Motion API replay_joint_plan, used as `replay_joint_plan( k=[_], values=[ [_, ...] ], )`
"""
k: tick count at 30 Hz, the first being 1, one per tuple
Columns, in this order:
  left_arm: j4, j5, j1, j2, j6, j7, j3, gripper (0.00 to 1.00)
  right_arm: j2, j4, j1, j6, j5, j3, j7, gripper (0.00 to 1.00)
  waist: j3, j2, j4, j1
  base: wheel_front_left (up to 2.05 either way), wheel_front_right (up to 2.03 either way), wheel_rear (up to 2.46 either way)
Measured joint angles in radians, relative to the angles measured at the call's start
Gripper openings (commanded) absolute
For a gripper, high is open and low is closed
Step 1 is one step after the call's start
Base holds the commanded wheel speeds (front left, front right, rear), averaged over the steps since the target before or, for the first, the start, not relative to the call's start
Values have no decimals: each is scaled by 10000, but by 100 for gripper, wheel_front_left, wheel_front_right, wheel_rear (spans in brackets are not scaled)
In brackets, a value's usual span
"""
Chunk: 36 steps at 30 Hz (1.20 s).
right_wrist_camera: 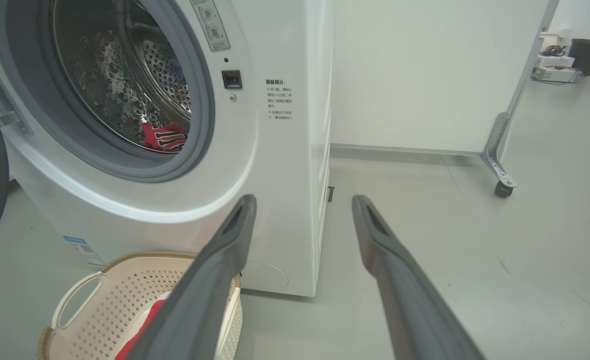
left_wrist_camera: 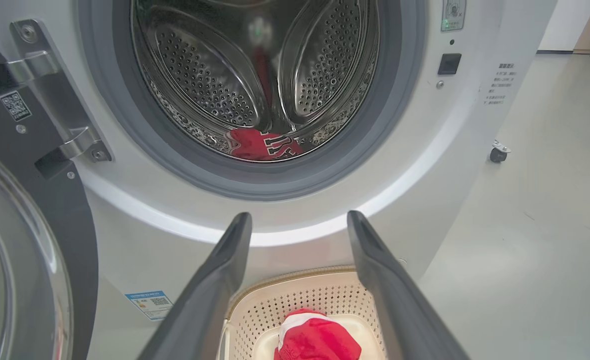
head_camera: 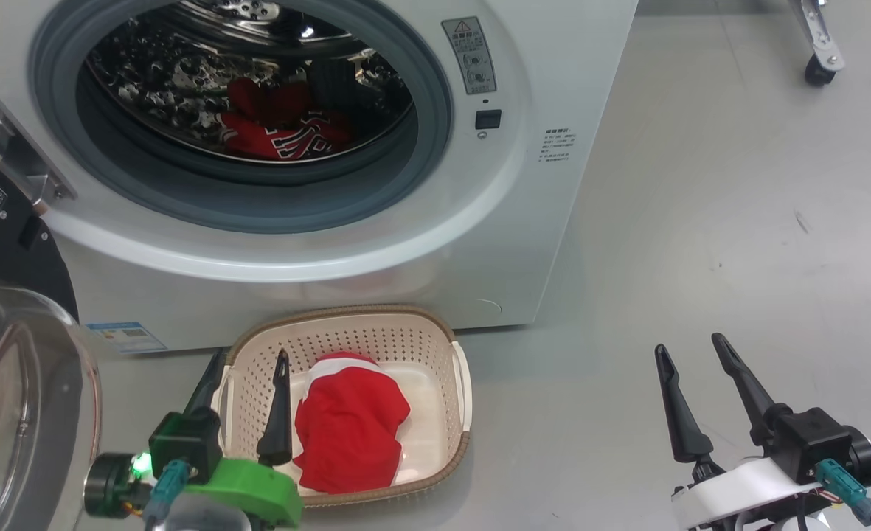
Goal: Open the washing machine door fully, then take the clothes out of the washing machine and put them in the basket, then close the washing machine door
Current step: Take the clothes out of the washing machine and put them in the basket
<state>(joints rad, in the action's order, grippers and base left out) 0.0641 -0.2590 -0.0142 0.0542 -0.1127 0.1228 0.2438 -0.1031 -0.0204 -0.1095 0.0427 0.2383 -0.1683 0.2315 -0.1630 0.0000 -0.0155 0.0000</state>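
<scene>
- At the upper left of the head view, the washing machine (head_camera: 420, 243) stands with its mouth uncovered: white front, grey rubber ring (head_camera: 435, 147), shiny holed drum (head_camera: 184, 81).
- Low in that drum lies a red garment (head_camera: 280, 133), crumpled near the front lip, dark white-edged lettering showing.
- The door (head_camera: 7, 251) is swung out at the left edge on a metal hinge (head_camera: 15, 155), black rim above, clear glass bowl below.
- Bottom centre, the basket (head_camera: 405, 332) sits on the floor (head_camera: 701, 184) just in front of the machine. It is cream with a brown rim, and a second red piece (head_camera: 350, 424) with white trim is bundled inside.
- The left gripper (head_camera: 251, 355) hangs over the basket's left part, fingers spread wide and empty, one above the inside, one along the left wall.
- The right gripper (head_camera: 689, 343), at the lower right over bare floor, is wide and empty too, well apart from the basket.
- The left wrist view looks between its fingers straight into the drum and picks out two raised paddles.
- The right wrist view takes in the machine's side, a white partition (right_wrist_camera: 424, 75) on a caster (right_wrist_camera: 502, 189), and a dark bin (right_wrist_camera: 587, 52) at the upper right.
</scene>
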Motion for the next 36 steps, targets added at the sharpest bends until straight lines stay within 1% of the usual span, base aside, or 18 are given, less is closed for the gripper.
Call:
replay_joint_plan(
  k=[3, 7, 11, 15, 22, 31, 36],
  values=[
    [190, -27, 575, -12, 48, -205, 127, 100, -46, 151, 76, 4, 0, 4, -33, 100, -307, 0, -1, 0, 0, 0, 0],
    [616, -245, 1438, -42, 303, -499, 297, 100, -96, 295, 277, 81, 2, 4, -42, 100, -773, 0, 1, 0, 0, 0, 0],
    [1072, -403, 2391, -77, 441, -828, 433, 100, -92, 399, 551, 123, 4, -50, -61, 100, -1282, 0, -8, 0, 0, 0, 0],
    [1651, -407, 3342, -92, 479, -1256, 435, 100, -65, 453, 945, 270, 25, -232, -61, 100, -1793, 0, -61, 0, 0, 0, 0],
    [2522, -403, 5238, -54, 644, -2102, 228, 100, 31, 445, 1505, 357, 171, -326, -59, 100, -2644, 0, -334, 0, 0, 0, 0],
    [3402, -397, 7326, 640, 813, -3143, -255, 100, 184, 46, 1942, 447, 428, -433, 29, 100, -3431, 0, -1040, 0, 0, 0, 0],
    [4067, -387, 8106, 1208, 915, -3626, -479, 100, 295, -332, 2217, 531, 531, -715, 44, 100, -3696, 0, -1512, 0, 0, 0, 0]
  ],
)
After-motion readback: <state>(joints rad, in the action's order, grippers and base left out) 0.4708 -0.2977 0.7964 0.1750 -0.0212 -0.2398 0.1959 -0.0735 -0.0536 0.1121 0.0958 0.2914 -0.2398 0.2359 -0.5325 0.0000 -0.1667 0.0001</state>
